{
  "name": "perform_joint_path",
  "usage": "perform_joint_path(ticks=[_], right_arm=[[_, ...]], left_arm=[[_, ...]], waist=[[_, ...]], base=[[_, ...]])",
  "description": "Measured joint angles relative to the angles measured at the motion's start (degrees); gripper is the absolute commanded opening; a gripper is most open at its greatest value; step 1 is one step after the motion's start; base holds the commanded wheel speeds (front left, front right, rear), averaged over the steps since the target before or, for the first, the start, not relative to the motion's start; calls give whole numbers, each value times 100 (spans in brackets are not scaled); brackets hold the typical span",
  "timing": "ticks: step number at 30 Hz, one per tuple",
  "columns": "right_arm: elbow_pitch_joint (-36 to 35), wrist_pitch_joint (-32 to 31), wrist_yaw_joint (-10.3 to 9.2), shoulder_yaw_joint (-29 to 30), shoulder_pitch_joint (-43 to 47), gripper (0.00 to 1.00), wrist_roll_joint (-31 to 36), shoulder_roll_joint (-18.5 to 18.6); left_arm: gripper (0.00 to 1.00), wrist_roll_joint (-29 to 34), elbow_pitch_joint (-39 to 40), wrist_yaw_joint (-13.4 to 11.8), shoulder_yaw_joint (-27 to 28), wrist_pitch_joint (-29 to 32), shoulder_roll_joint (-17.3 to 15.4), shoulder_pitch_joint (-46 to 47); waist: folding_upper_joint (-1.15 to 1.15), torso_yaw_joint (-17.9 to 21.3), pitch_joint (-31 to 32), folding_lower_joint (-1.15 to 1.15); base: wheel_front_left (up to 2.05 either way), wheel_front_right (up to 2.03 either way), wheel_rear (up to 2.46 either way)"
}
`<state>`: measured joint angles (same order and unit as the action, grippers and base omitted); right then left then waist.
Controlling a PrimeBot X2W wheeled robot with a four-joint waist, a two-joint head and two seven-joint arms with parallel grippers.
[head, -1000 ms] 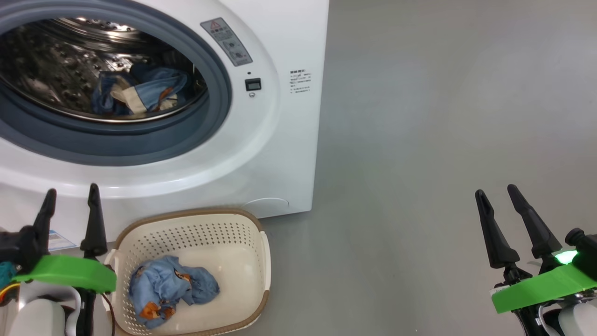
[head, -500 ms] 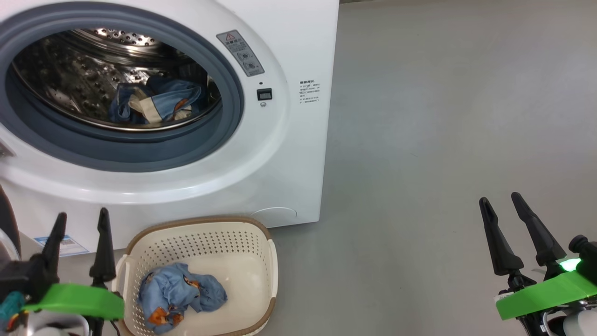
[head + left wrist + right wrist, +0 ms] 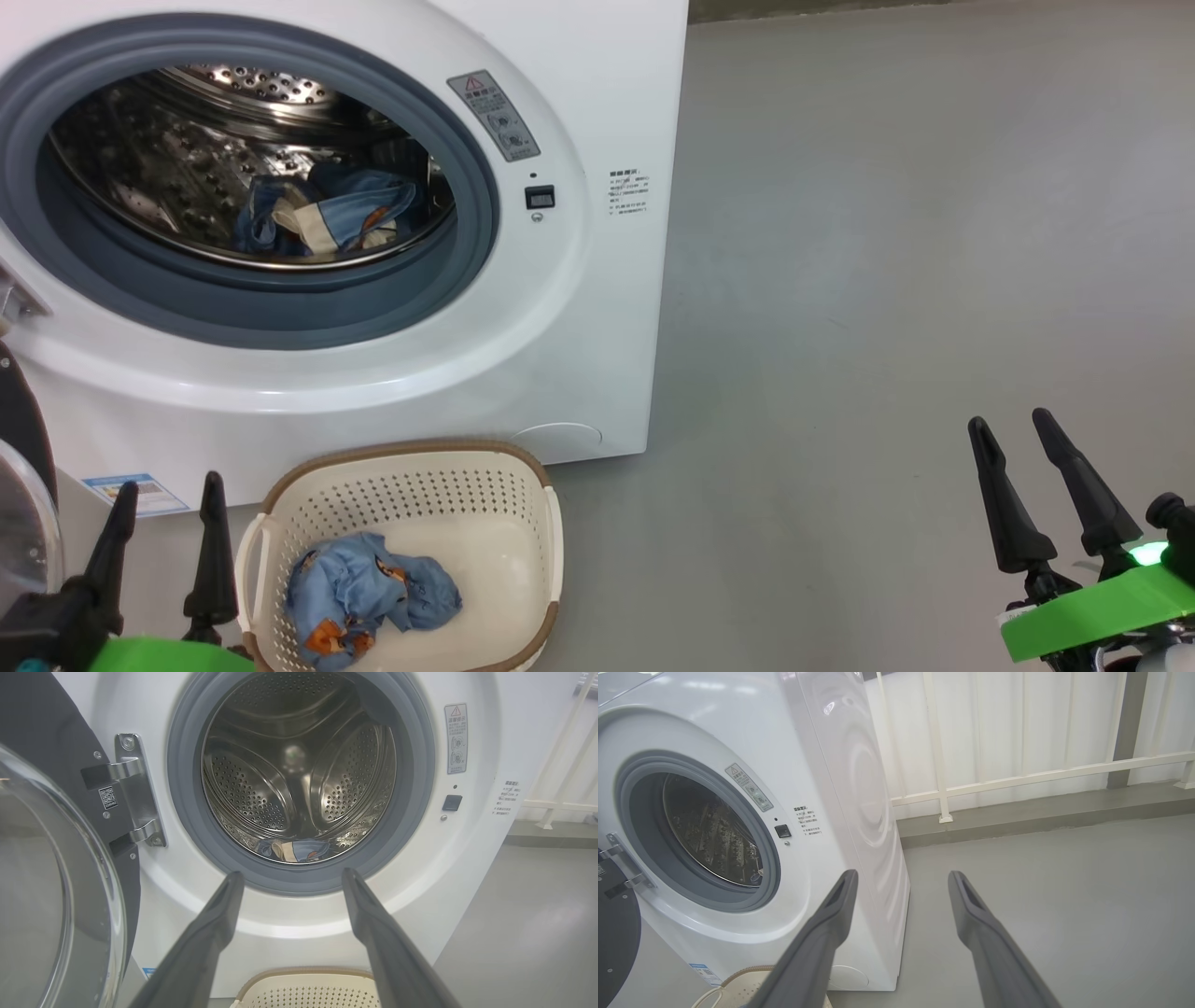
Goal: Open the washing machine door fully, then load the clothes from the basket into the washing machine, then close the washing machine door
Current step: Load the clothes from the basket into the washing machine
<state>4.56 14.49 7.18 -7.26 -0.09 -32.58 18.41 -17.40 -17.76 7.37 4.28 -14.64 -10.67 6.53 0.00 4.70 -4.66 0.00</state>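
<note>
The white washing machine (image 3: 597, 112) stands with its black glass door (image 3: 51, 896) swung open to the left on its hinge (image 3: 135, 788). One blue garment (image 3: 327, 219) lies in the steel drum (image 3: 299, 765). More light blue clothes (image 3: 369, 597) lie in the cream basket (image 3: 401, 467) on the floor before the machine. My left gripper (image 3: 168, 485) is open and empty, just left of the basket. My right gripper (image 3: 1013, 425) is open and empty over bare floor far to the right.
Grey floor (image 3: 887, 280) stretches right of the machine. A white railing (image 3: 1017, 779) and a low kerb run behind it. A blue label sticker (image 3: 131, 493) sits low on the machine's front.
The head camera has shifted, so the whole scene sits lower and further right. Both grippers show lower in the picture, still open. The clothes and basket lie as before.
</note>
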Motion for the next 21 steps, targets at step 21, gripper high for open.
perform_joint_path(ticks=[21], right_arm=[[-15,-1,0,8,144,100,0,1]], left_arm=[[100,0,659,-87,79,2,83,-487]], waist=[[0,2,77,0]], base=[[0,0,0]])
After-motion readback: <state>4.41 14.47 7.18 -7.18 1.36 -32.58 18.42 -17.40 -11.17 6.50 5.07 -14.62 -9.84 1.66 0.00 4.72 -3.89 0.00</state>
